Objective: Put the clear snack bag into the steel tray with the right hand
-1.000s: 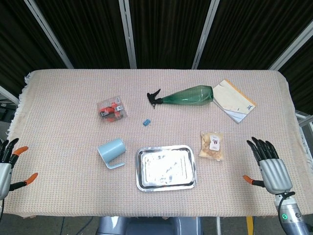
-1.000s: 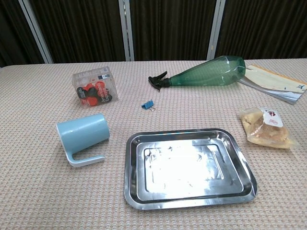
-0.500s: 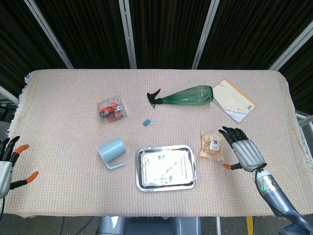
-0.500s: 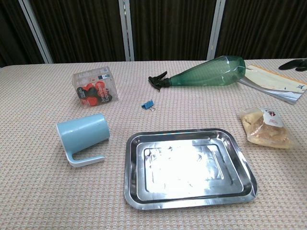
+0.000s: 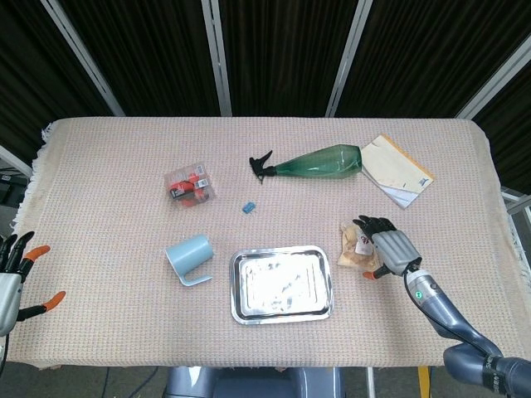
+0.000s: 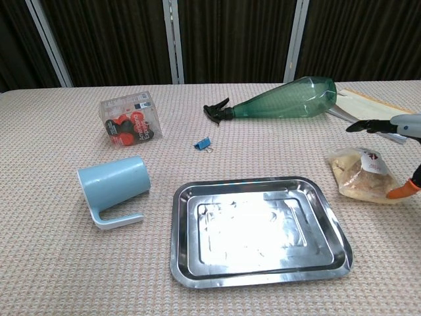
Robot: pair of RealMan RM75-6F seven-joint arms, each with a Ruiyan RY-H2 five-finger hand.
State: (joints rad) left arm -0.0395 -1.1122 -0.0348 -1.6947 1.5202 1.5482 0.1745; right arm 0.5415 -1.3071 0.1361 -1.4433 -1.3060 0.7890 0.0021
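The clear snack bag [image 5: 354, 246] [image 6: 360, 174] lies flat on the cloth just right of the steel tray [image 5: 280, 283] [image 6: 256, 230], with pale snacks and a red-and-white label inside. My right hand [image 5: 388, 249] [image 6: 395, 126] hovers over the bag's right side with its fingers spread and nothing in it. Its orange thumb tip sits beside the bag's near right corner. The tray is empty. My left hand [image 5: 15, 274] stays at the table's left edge, fingers apart and holding nothing.
A light blue mug [image 5: 190, 257] lies on its side left of the tray. Farther back are a green spray bottle [image 5: 319, 161], a notebook [image 5: 397, 170], a small blue binder clip [image 5: 246, 207] and a clear box of red items [image 5: 188, 184].
My right hand has swept in from the table's right front edge toward the left and now sits over the snack bag. The left hand and all objects have stayed put.
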